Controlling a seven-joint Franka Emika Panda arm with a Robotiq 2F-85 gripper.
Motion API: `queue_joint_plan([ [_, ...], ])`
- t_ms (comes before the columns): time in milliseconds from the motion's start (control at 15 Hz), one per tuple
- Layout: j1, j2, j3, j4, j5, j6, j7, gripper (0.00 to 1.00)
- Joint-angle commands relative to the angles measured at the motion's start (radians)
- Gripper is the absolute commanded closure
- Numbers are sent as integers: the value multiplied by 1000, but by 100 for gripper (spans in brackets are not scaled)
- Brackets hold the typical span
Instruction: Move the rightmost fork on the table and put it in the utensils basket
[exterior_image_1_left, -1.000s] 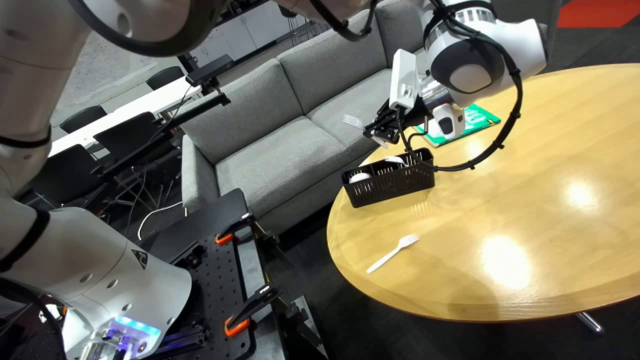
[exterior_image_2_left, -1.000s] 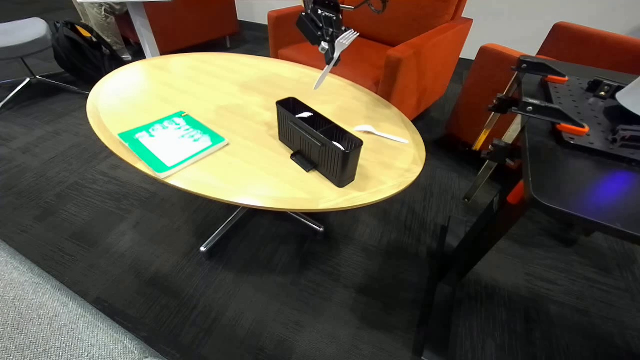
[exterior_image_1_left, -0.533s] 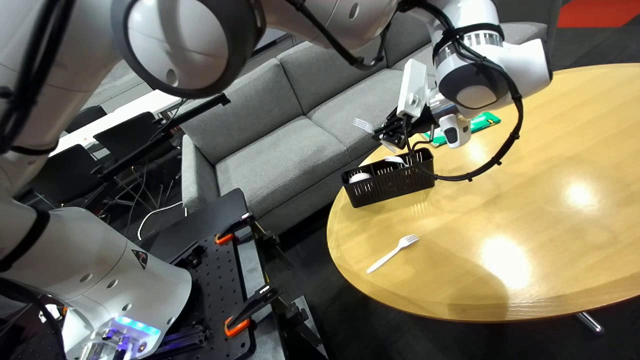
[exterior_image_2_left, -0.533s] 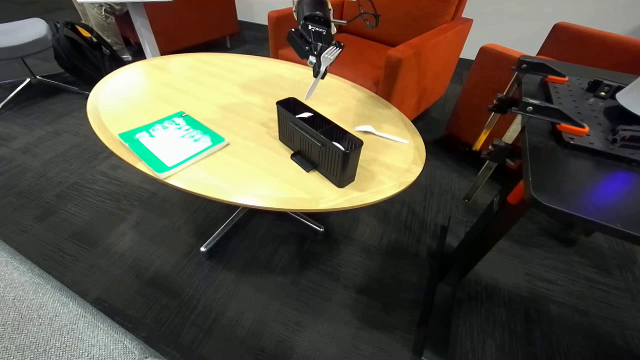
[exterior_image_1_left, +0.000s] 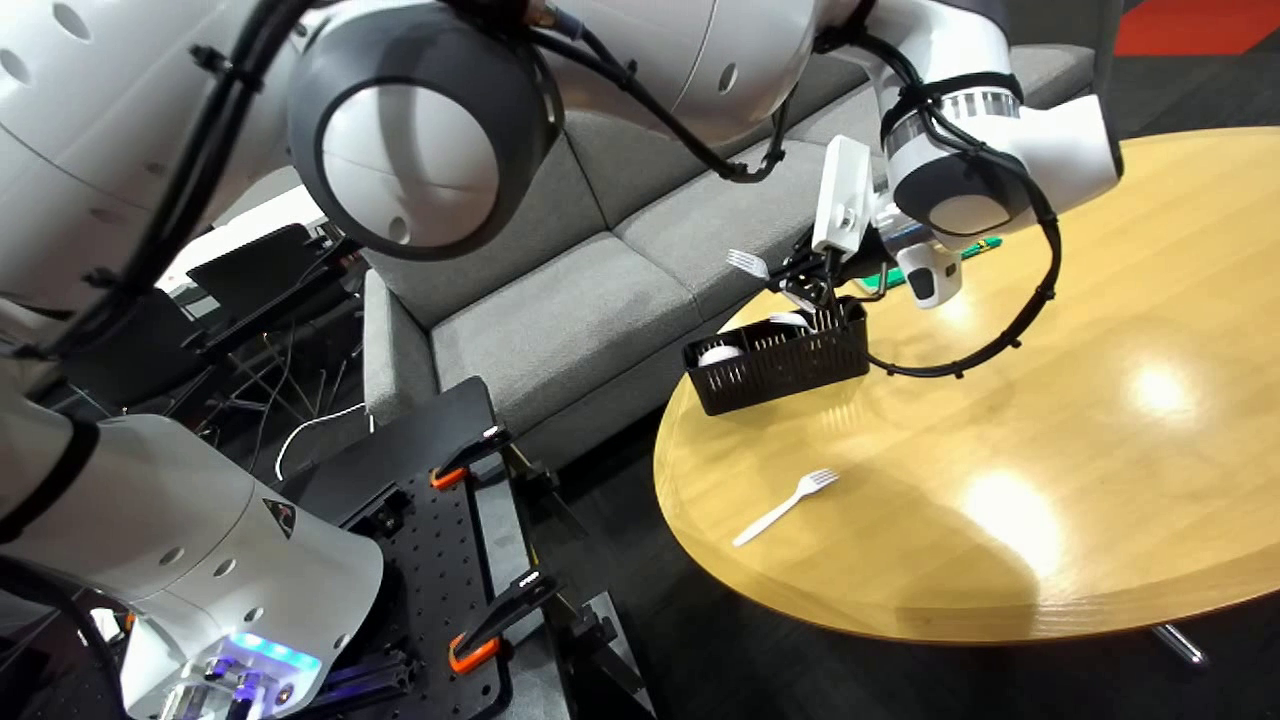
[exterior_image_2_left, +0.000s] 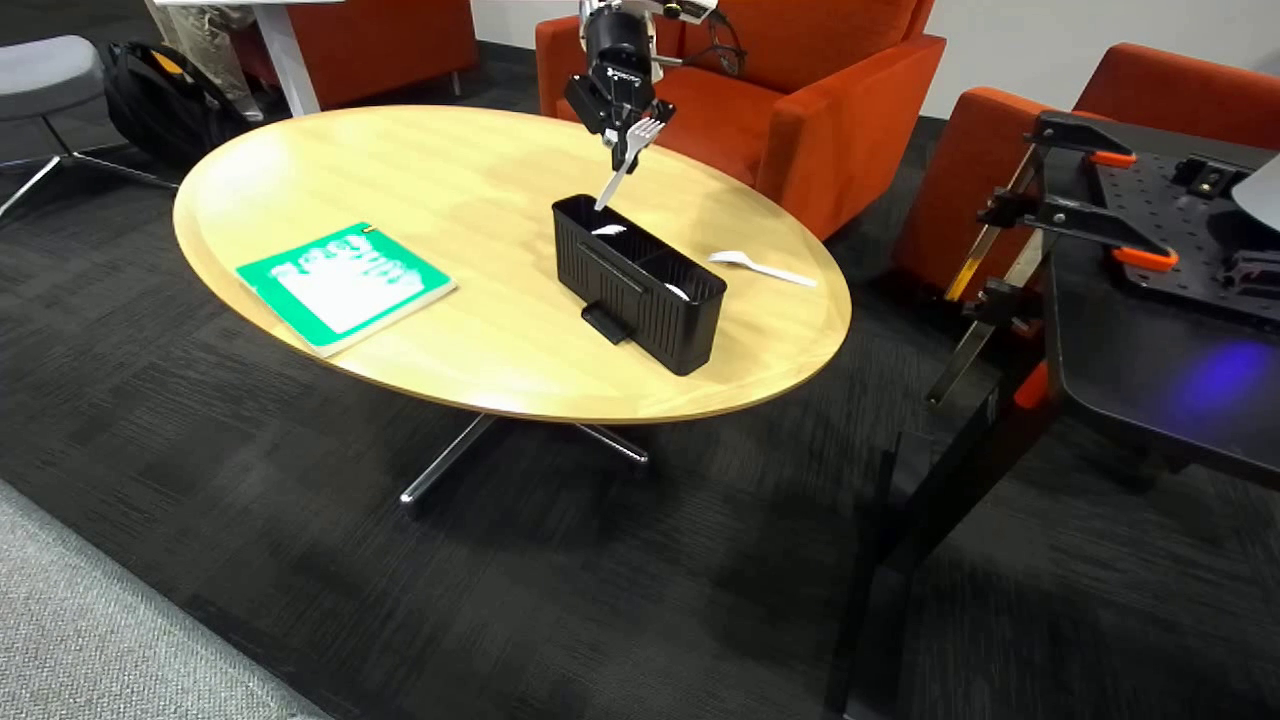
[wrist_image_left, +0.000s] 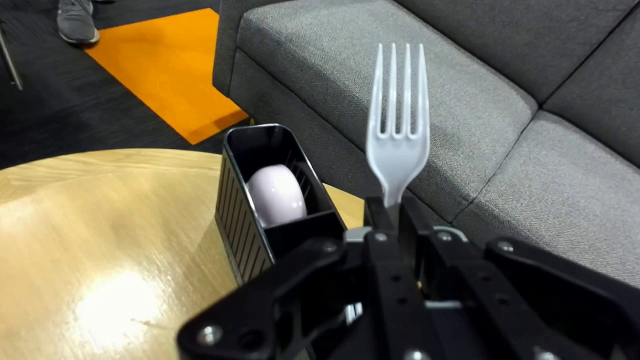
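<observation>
While the green-and-white packet (exterior_image_2_left: 345, 285) keeps its place flat on the bench (exterior_image_2_left: 430, 190), far left in an exterior view, the items to its right read as follows. Pincer (wrist_image_left: 393, 216): clamped, as the wrist view shows, on the handle of what is judged the rightmost fork; lower than a second ago and closer to the utensils basket (exterior_image_2_left: 650, 320), so the carry seems nearly done, insertion next. Fork, white plastic: gripped just below its head, head projecting from one side of the pincer, handle slanting down from the other, its end showing at the mouth of the basket's left-end compartment; whether past the rim, uncertain. Basket, black, upright: white pieces (exterior_image_2_left: 608, 230) lie in both end compartments. Second fork (exterior_image_2_left: 765, 269), far right in that view: flat on the bench, unmoved, well apart from the pincer.
</observation>
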Motion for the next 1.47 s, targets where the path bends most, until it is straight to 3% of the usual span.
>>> queue_joint_plan([
  [0, 0, 53, 7, 89, -7, 1, 51, 64],
  [67, 1, 59, 7, 97, -9, 4, 52, 63],
  [467, 13, 41, -6, 91, -4, 5, 52, 19],
  [667, 16, -53, -24, 10, -16, 35, 20, 1],
  [933, 38, -206, -70, -111, -56, 137, -37, 0],
  [1333, 108, -438, -134, -337, -115, 411, -207, 0],
  [1400, 86, -471, -89, -374, -156, 452, -222, 0],
])
